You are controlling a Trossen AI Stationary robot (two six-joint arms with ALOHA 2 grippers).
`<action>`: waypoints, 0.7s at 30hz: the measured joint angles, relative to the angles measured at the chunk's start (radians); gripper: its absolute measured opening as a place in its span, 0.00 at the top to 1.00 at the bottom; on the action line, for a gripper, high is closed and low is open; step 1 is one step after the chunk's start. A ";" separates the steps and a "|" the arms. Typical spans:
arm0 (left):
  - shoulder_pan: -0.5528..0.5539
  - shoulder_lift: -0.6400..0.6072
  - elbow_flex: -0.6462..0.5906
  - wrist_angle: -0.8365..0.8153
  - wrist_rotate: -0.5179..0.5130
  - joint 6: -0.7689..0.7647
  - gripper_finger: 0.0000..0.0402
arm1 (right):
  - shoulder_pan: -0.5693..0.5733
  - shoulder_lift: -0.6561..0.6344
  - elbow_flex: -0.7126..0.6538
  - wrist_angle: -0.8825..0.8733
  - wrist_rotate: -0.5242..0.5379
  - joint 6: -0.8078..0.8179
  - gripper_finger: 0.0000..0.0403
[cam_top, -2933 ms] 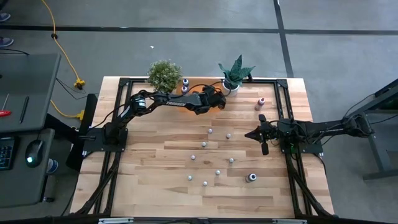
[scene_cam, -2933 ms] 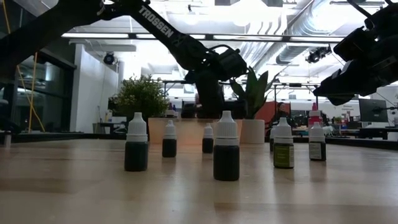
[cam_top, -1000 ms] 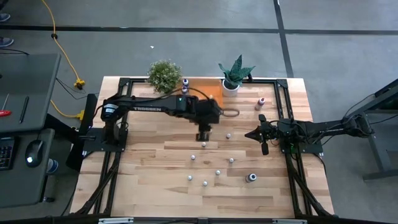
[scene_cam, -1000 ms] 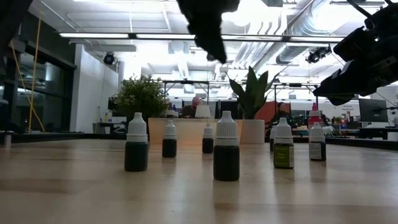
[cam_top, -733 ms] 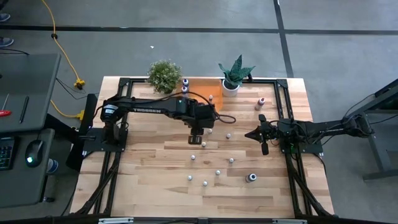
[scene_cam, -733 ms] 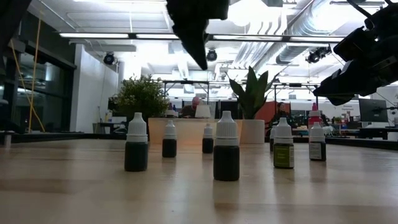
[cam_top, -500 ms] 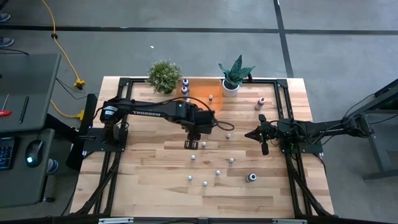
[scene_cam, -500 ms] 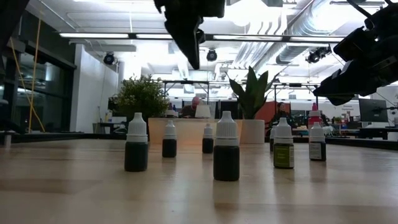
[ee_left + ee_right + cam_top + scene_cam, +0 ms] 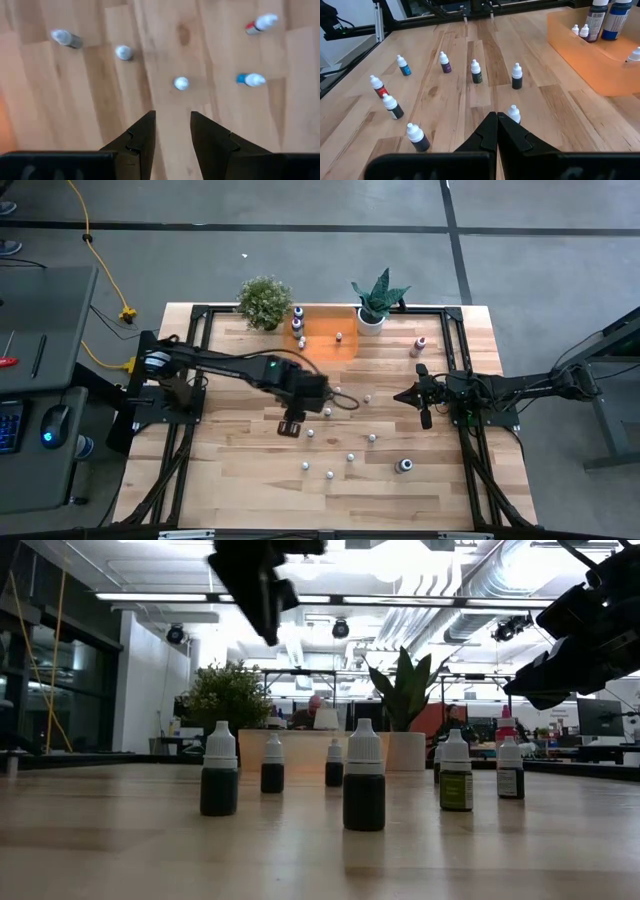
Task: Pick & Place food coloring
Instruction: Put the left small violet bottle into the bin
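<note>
Wooden table (image 9: 230, 480) strewn with bottles (image 9: 350, 457); bright office behind. Left claw (image 9: 290, 427) parted, empty; right claw (image 9: 405, 395) pressed together.

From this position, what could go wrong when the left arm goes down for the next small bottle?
The left gripper is open and empty above the table, with a white-capped bottle just ahead. The gap between its fingers looks narrow, so a finger could land on the cap and tip the bottle over. The red bottle and blue bottle stand close together, so a sideways approach there might knock one. The right gripper waits shut, away from this.
</note>
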 joint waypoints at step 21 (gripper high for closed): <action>-0.025 -0.183 -0.551 0.619 0.108 0.044 0.71 | 0.000 0.000 0.000 -0.001 0.000 0.000 1.00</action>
